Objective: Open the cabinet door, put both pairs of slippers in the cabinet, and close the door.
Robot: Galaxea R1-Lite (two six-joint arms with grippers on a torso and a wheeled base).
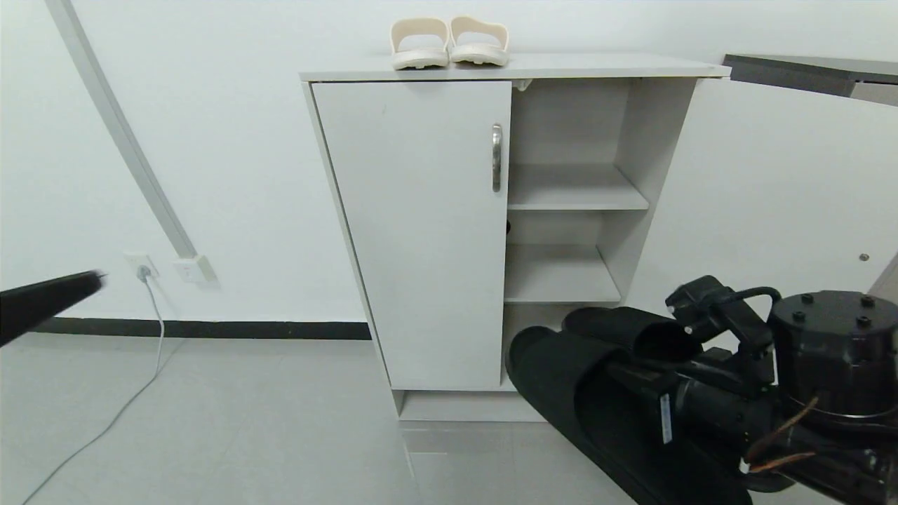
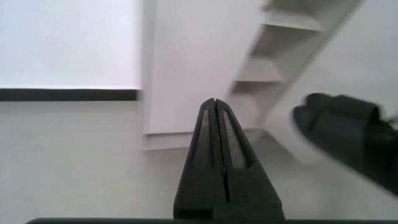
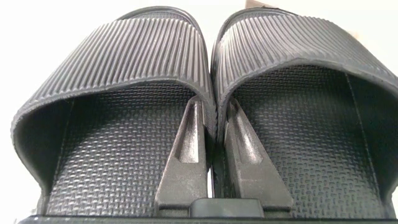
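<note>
White wall and grey floor back a pale cabinet, and the work at this moment centres on the pair of black slippers held low in front of its open right half. The right gripper carries both at once. Its fingers reach in under the two ribbed straps and are closed on the adjoining inner edges, pinching them together so the pair travels as one bundle. The toes point toward the cabinet, which suits sliding them in sole-down. They hang just in front of the lowest compartment, below the two shelves, so the bottom space looks the likeliest target, though a higher shelf is possible. The open door is swung wide to the robot's right, which keeps it clear of the arm's approach. The closed door with its metal handle covers the left half. A pair of cream slippers sits side by side on the cabinet top, not yet put away. The left gripper hangs well off to the left over the floor, its fingers pressed together on nothing, out of the carrying arm's way. A cable trails from a wall socket behind it.
</note>
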